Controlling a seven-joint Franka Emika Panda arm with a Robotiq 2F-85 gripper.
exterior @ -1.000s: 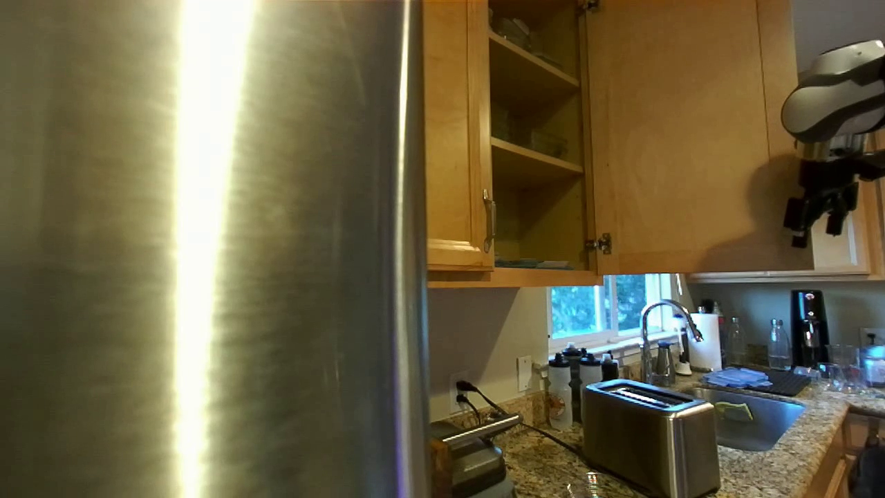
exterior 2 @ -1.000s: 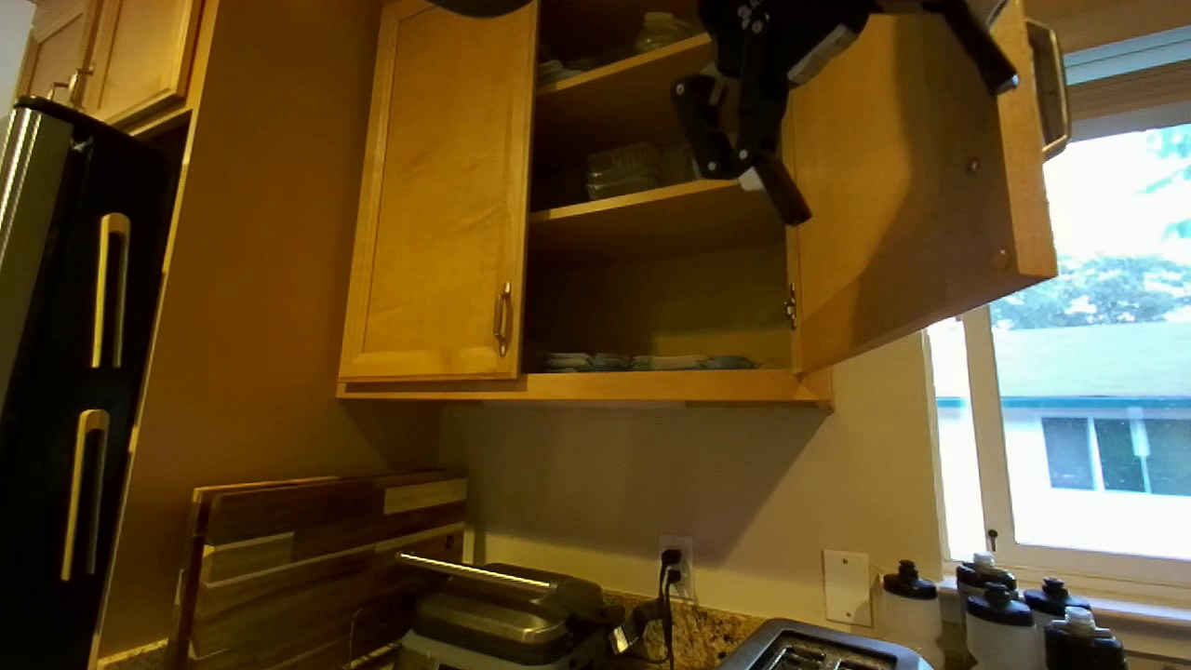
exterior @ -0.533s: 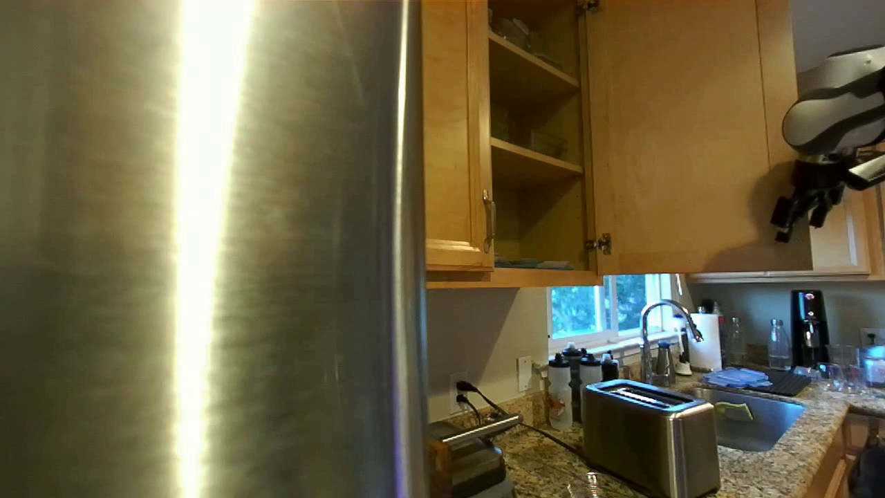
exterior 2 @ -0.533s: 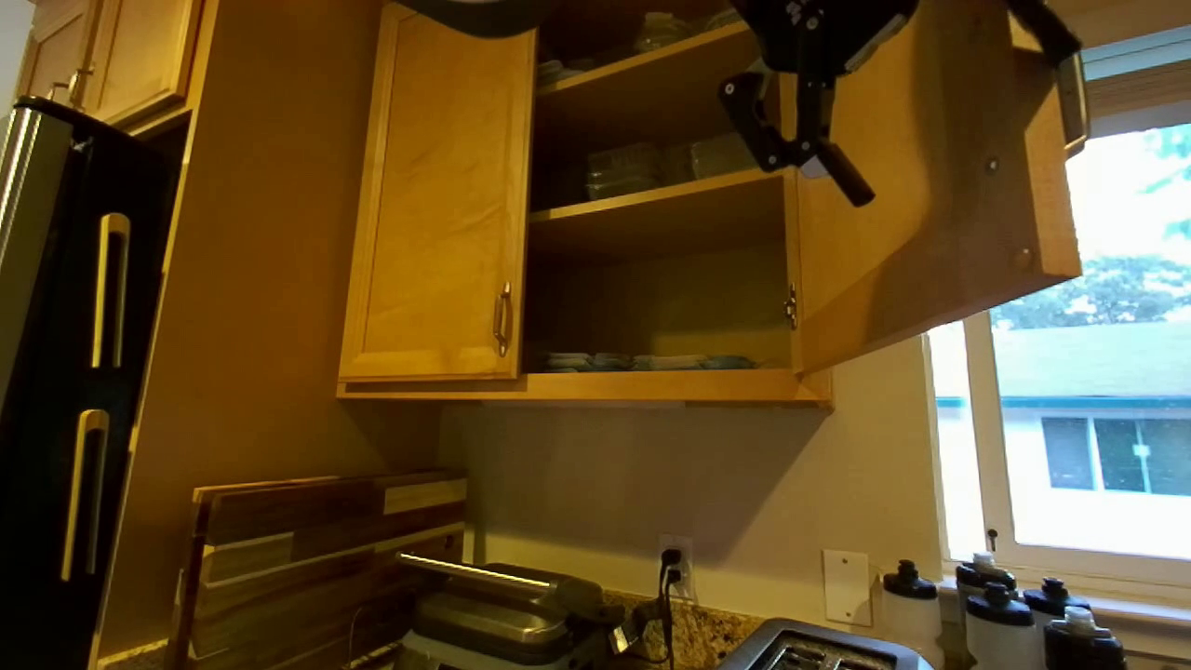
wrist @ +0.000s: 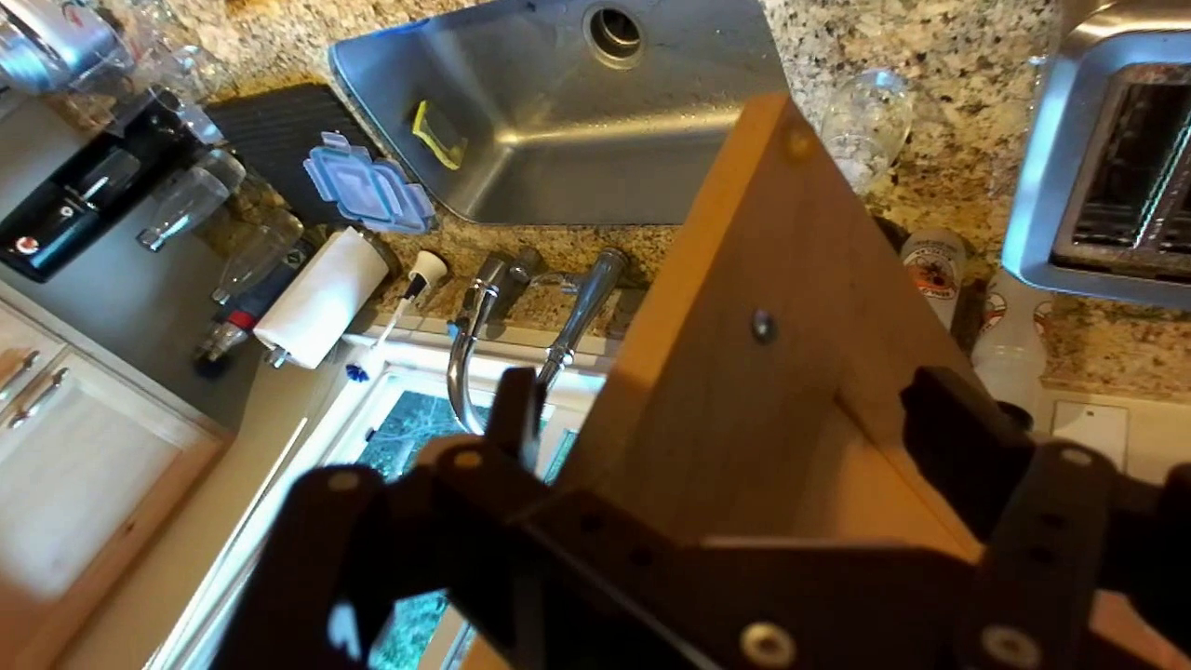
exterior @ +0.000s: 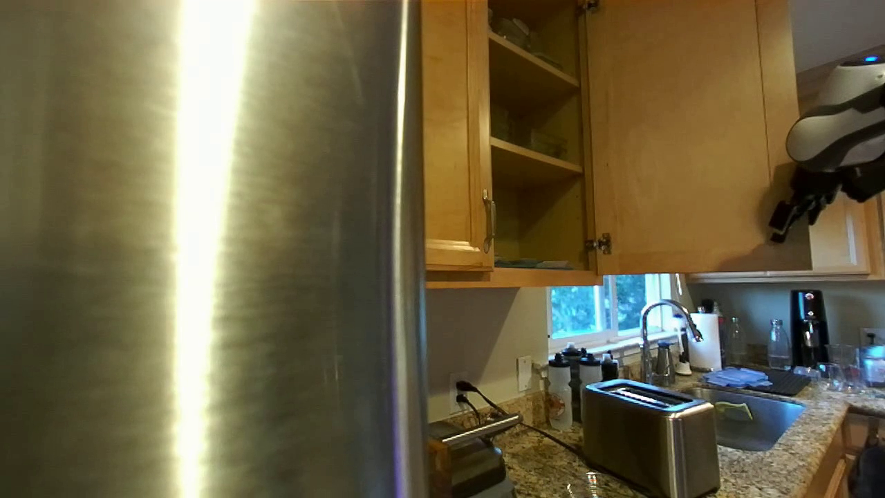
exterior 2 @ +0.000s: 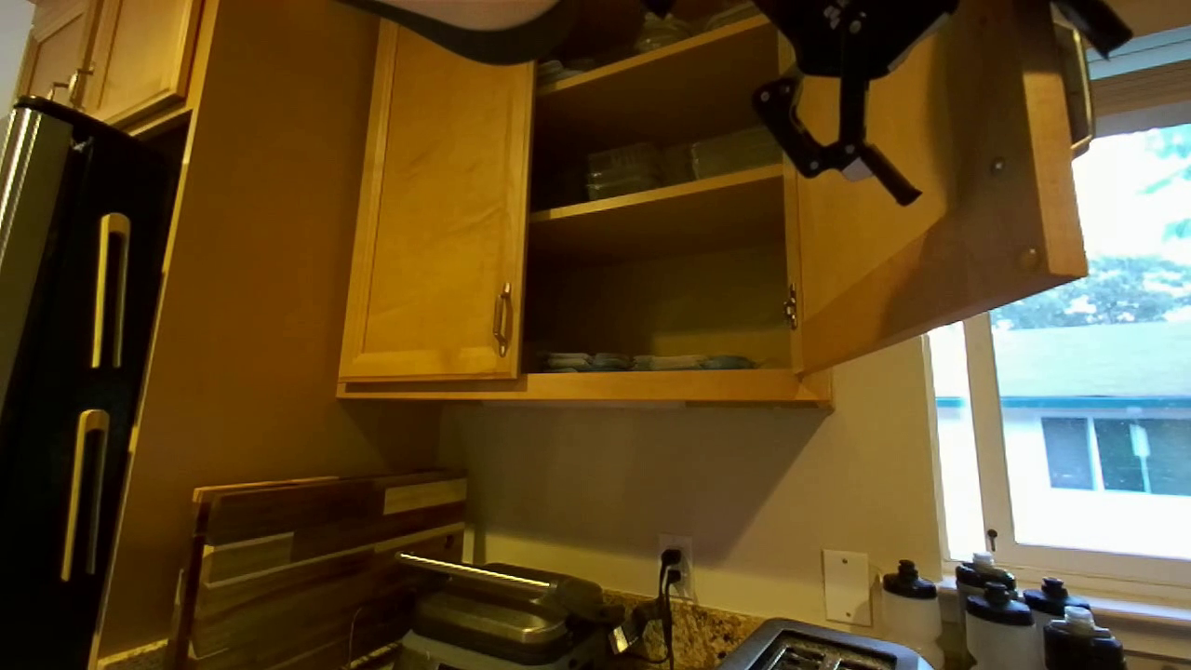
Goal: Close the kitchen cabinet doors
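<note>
The refrigerator [exterior: 297,249] and the wooden wall cabinet [exterior 2: 651,386] stand just as they did a second ago, the cabinet's shelves [exterior 2: 651,198] exposed on the side nearer the window [exterior 2: 1079,419]. The change is in the open door [exterior: 684,138]: hinged at that side and swung well out from the cabinet, its free edge has drifted a little further outward — the wrong way for closing, if only slightly. Its neighbour, the closed door [exterior 2: 442,200], lies against the cabinet front and looks finished, so the open panel is probably all the work left.

The arm [exterior: 830,138] has tilted, and the gripper [wrist: 730,409] has travelled toward the window along with the panel. Its fingers [wrist: 958,437] are spread wide, astride the free edge in the wrist view, clamping nothing; whether either touches the wood I cannot tell, though the drift hints at a nudge.

Smallest is the metal handle [exterior 2: 1082,98] on the door's outer face, with one fingertip [exterior 2: 1103,26] near it in an exterior view. That reach past the outer side seems worthwhile — a sweep back toward the shelves from there could draw the door in, whereas more outward push would only lose ground.
</note>
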